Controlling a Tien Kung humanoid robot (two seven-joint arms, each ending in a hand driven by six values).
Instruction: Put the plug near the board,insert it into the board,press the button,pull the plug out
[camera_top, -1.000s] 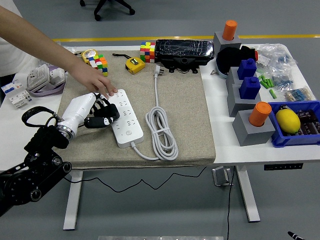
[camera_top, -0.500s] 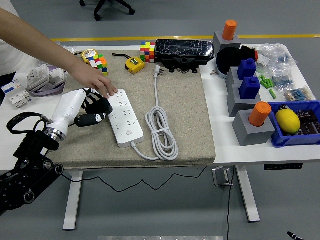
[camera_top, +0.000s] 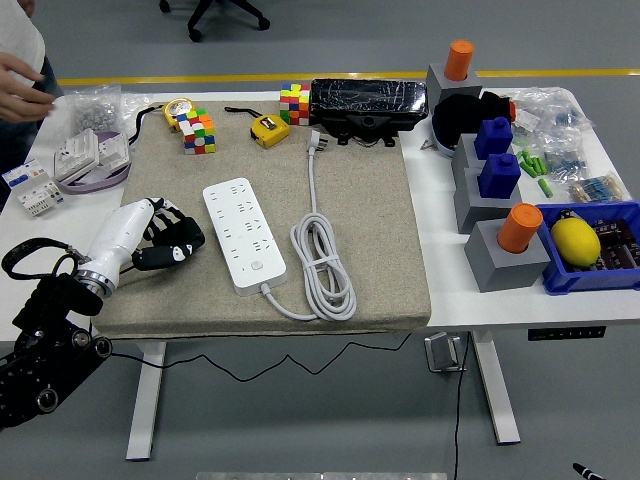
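A white power strip lies on the beige mat, left of centre. Its white cable is coiled to its right. The cable runs up to the white plug, which lies loose near the mat's far edge, apart from the strip. My left hand, white with black fingers, rests on the mat just left of the strip. Its fingers are curled round a black plug and hold it. My right arm is out of view. A person's hand is at the top left corner, away from the strip.
Colour cubes, tape measures and a black box line the mat's far edge. Grey blocks with orange and blue tops stand on the right. A blue bin holds a lemon.
The person's hand has left the power strip and drawn back to the top left corner. My left hand has moved left and down, away from the strip.
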